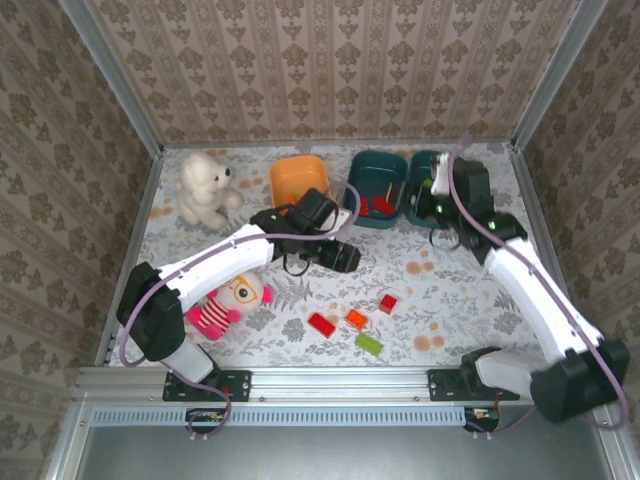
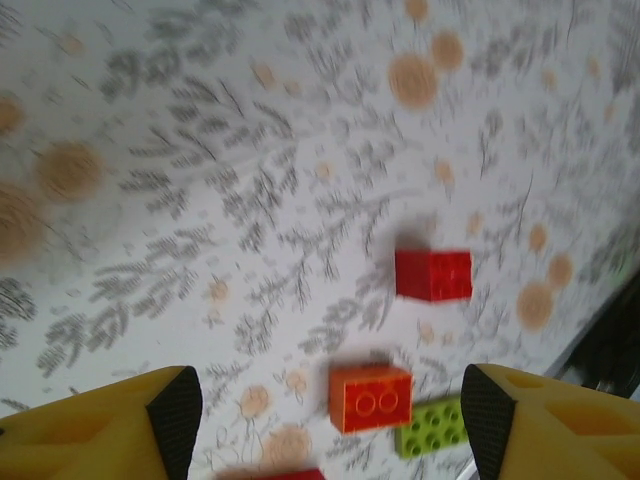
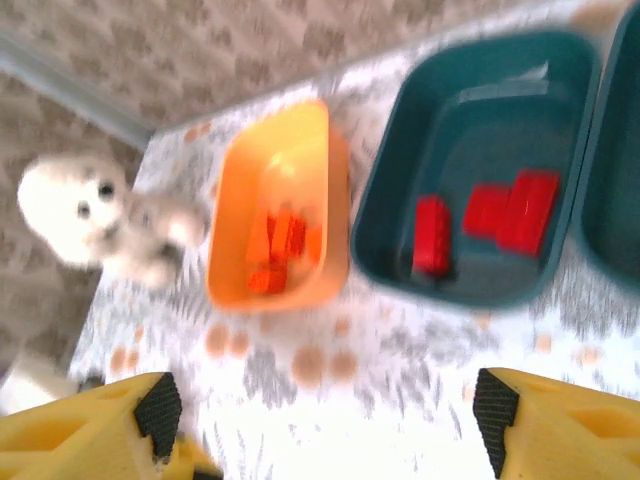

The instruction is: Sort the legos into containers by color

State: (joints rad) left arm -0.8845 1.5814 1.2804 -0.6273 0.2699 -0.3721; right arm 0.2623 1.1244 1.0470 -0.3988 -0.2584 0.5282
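Left gripper (image 2: 330, 420) is spread wide and empty, hanging over the loose legos. The orange brick (image 2: 370, 397) sits on the table well below its fingers, the green brick (image 2: 432, 432) just beside that toward the right finger, and the red brick (image 2: 432, 274) further ahead. My guess is orange gets grabbed next. Right gripper (image 3: 327, 415) is spread and empty too, up by the containers: orange tub (image 3: 235, 200) with orange pieces ahead-left, teal tub (image 3: 390, 200) with red ones ahead-right, so color sorting's working.
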